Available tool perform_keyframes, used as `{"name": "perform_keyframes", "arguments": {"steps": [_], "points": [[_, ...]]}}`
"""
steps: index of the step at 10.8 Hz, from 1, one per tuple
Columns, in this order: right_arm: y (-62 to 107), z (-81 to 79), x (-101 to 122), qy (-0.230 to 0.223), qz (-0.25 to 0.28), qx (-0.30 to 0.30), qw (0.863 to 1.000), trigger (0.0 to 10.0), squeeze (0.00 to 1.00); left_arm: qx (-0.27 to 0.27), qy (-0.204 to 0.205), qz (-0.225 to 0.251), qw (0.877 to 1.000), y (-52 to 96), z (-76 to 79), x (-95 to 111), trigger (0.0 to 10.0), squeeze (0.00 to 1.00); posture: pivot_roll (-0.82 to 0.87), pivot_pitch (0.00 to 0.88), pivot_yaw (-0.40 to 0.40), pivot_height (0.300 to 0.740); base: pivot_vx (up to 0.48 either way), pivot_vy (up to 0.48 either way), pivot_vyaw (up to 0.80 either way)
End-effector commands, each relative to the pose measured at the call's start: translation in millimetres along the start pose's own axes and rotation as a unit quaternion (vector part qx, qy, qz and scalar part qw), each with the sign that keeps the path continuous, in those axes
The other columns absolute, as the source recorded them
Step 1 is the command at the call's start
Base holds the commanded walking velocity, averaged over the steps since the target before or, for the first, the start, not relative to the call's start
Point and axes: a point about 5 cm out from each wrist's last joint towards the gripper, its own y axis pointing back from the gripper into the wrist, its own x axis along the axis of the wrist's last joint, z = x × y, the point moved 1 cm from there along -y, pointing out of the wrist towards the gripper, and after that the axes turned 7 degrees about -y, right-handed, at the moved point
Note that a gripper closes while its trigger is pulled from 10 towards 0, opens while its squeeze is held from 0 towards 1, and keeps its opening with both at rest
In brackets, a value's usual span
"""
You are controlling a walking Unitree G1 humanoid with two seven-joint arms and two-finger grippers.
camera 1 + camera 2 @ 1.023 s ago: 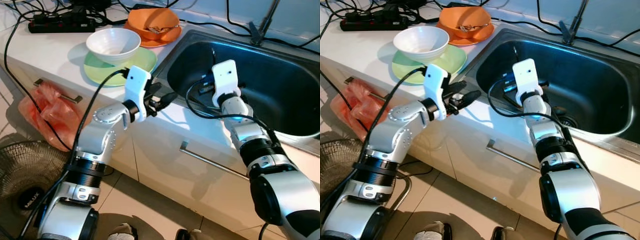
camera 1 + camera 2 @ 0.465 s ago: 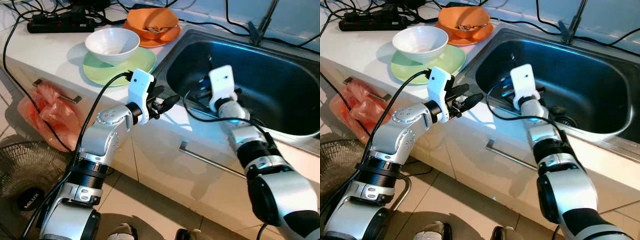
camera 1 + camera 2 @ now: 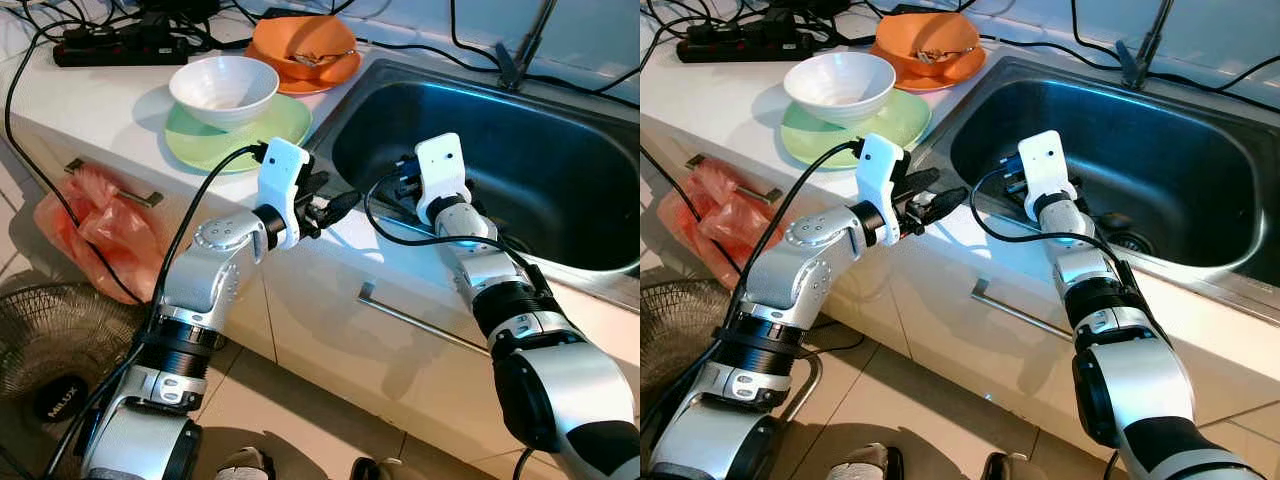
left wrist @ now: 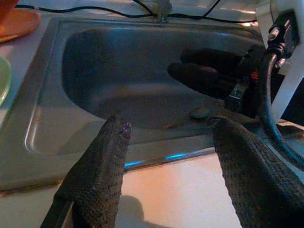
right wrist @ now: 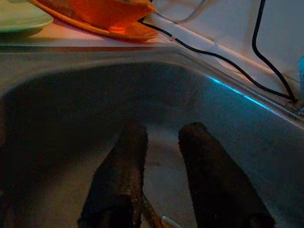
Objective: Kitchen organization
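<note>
Left wrist view: left tool (image 4: 166, 142) released, fingers spread over bench (image 3: 100, 100) edge beside sink (image 4: 118, 95). Right tool (image 5: 161, 156) released, inside sink.

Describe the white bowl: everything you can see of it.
The white bowl is round, deep and glossy, like ceramic or melamine, and upright. Its inside looks empty but for faint marks at the bottom. It sits on a pale green plate on the white counter, left of the sink. An orange bowl stands just behind it. Neither gripper touches it; the left gripper hangs nearer, over the counter's front edge.
</note>
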Motion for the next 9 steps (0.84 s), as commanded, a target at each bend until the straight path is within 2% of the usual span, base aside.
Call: {"name": "perform_keyframes", "arguments": {"steps": [1,2,4,5,7,8,9], "points": [[1.4,-2.4,-5,-0.006,-0.009,0.004,1.000,10.0,0.16,0.001,-0.004,-0.001,1.000,1.5,1.2,1,10.0,0.00,0.11,0.126,-0.011,0.740,0.000,0.000,0.00],[0.6,-4.7,0,-0.006,0.008,0.009,1.000,10.0,0.00,0.010,-0.003,0.004,1.000,2.0,-1.0,2,10.0,0.00,0.11,0.126,-0.009,0.740,0.000,0.000,0.00],[0.2,-8.5,8,-0.011,0.032,0.015,0.999,10.0,0.00,0.077,-0.018,0.026,0.996,2.6,-17.4,14,10.0,0.00,0.11,0.125,-0.008,0.740,0.000,0.000,0.00],[1.4,-11.3,7,-0.011,0.034,0.019,0.999,10.0,0.00,0.127,-0.028,0.042,0.991,5.3,-31.9,27,10.0,0.00,0.11,0.121,-0.006,0.740,0.000,0.000,0.00],[5.4,-15.0,-2,-0.016,0.027,0.022,0.999,10.0,0.00,0.228,-0.054,0.066,0.970,15.6,-60.2,48,10.0,0.00,0.11,0.112,-0.003,0.740,0.000,0.000,0.00],[6.6,-15.7,-4,-0.017,0.025,0.023,0.999,10.0,0.00,0.253,-0.047,0.075,0.963,19.2,-67.2,51,10.0,0.00,0.11,0.110,-0.003,0.740,0.000,0.000,0.00],[7.9,-16.2,-6,-0.020,0.024,0.024,0.999,10.0,0.00,0.316,-0.037,0.088,0.944,30.7,-84.3,54,10.0,0.00,0.10,0.106,-0.005,0.740,0.000,0.000,0.00]]}}
